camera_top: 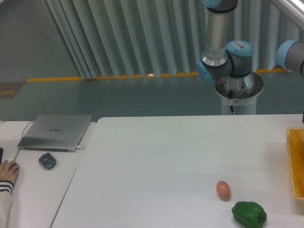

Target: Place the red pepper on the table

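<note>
Grey ribbed wall panels and a yellow floor line stand behind the white tabletop (156,156), which fills most of the view. On its near right part lie a brownish egg (223,189) and, just beside it, a larger green pepper (249,213); the two are apart, not touching. At the right edge a yellow basket (296,161) is partly cut off by the frame. The robot arm (225,52) rises from its base behind the far edge and bends away to the right, out of the picture.

The pincer is not in view, so whether it is wide, narrow or holding anything cannot be told. The red pepper is nowhere to be seen either: it is not on the tabletop, and it may be in the basket or in the pincer beyond the frame.

On the adjoining desk at the left sit a closed laptop (56,131) and a small dark object (47,160), and a person's hand (8,169) rests at the lower left corner.

Judged from this, the placing is not yet done; the red pepper has yet to be brought over and set down.
</note>
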`<action>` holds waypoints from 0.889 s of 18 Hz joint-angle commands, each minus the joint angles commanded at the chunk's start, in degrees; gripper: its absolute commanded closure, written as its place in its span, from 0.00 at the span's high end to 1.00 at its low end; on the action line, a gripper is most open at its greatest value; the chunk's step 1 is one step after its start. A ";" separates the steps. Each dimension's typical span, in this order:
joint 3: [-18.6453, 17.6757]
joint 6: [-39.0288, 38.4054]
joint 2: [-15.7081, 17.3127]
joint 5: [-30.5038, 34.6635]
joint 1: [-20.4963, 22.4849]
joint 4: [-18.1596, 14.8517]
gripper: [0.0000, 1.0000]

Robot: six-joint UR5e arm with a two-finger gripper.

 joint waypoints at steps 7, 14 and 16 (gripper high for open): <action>-0.35 -7.53 -2.98 -1.14 1.58 2.37 1.00; -0.18 -14.68 -5.27 -1.32 1.32 2.81 1.00; -0.18 -17.03 -6.15 -1.32 1.67 4.12 1.00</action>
